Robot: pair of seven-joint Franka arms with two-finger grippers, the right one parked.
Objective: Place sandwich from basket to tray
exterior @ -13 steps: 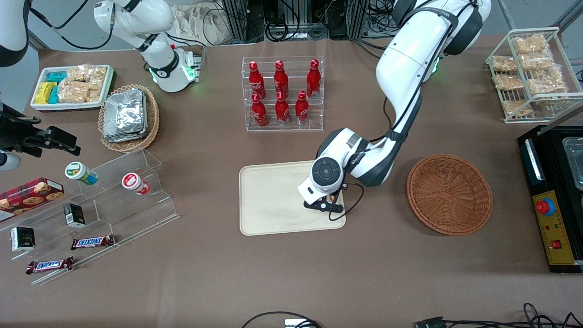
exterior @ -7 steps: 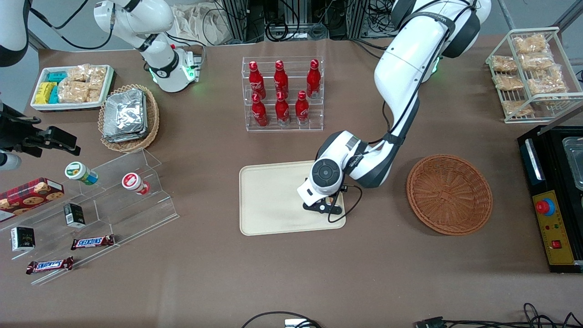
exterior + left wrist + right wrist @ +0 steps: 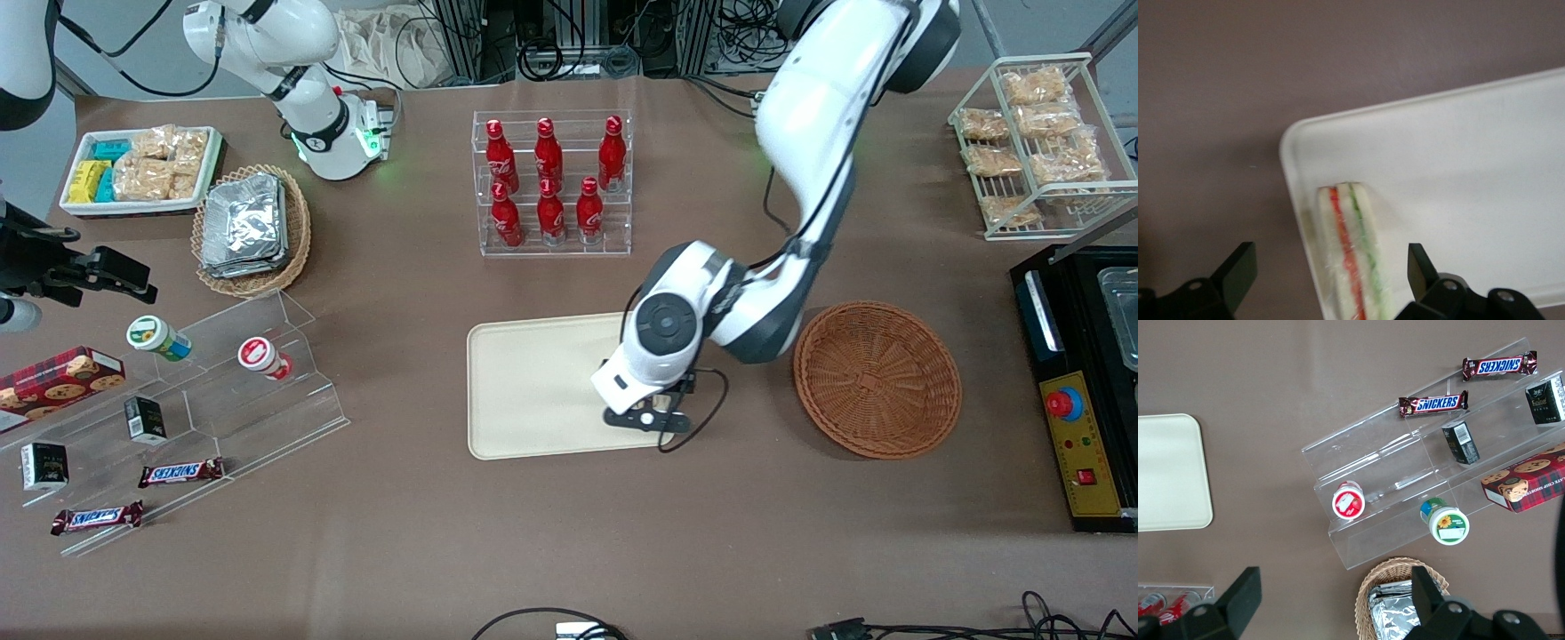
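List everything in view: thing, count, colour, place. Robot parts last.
sandwich: 1, pale bread with red and green layers, on the tray near a corner
tray: 1, cream, mid-table
basket: 1, reddish-brown wicker, beside the tray toward the working arm's end
cola bottles: 6, red, in a clear rack farther from the front camera than the tray
foil packs: a stack, silver, in a tan basket toward the parked arm's end
Snickers bars: 2, brown, on the clear stepped stand
snack bags: several, tan, in a wire rack toward the working arm's end
end effector: 1, black, open, above the sandwich
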